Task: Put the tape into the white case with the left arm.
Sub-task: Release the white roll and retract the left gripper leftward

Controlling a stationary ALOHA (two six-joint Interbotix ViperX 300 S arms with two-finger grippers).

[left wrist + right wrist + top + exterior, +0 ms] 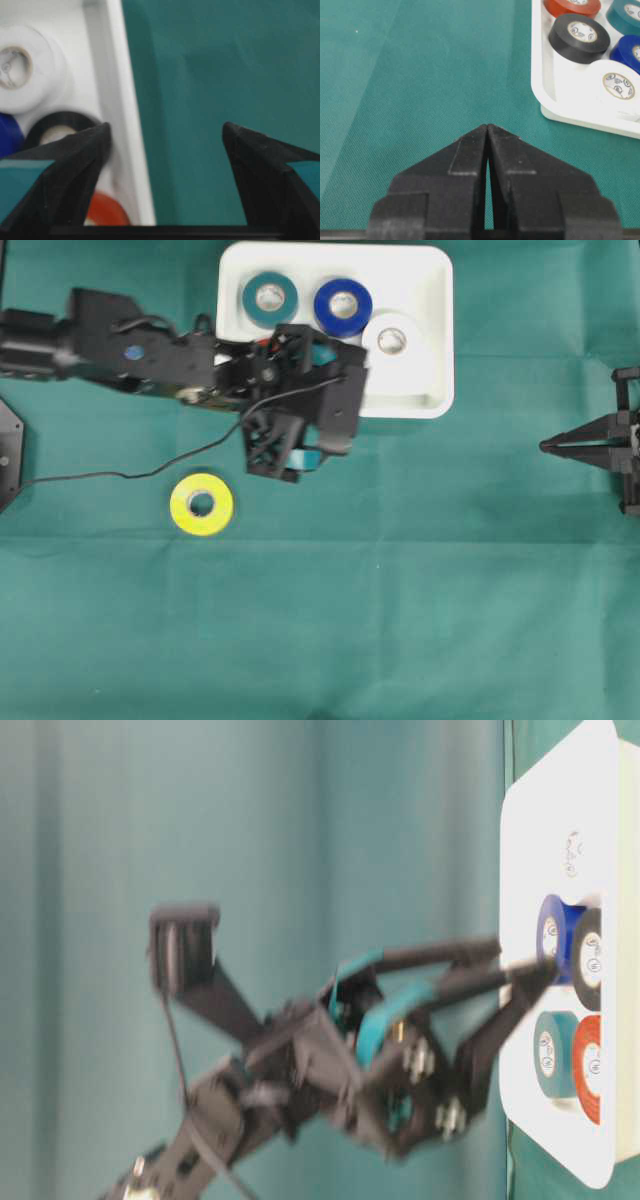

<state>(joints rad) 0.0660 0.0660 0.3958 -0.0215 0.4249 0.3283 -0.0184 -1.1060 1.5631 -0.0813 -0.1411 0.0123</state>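
The white case point(430, 300) sits at the back centre and holds several tape rolls. Teal point(270, 297), blue point(343, 306) and white point(392, 340) rolls show from overhead. The left wrist view adds a black roll point(60, 122) and a red roll point(107, 212) beside the case's rim point(120, 100). A yellow tape roll point(201, 504) lies on the cloth outside the case. My left gripper point(165, 132) is open and holds nothing. It hovers across the case's front rim, one finger over the case and one over the cloth. My right gripper point(487, 127) is shut and empty.
Green cloth point(400, 590) covers the table. The left arm point(150, 350) reaches in from the left and hides the case's front left part. Its thin black cable point(130, 473) trails over the cloth near the yellow roll. The right gripper point(548, 447) rests at the far right edge.
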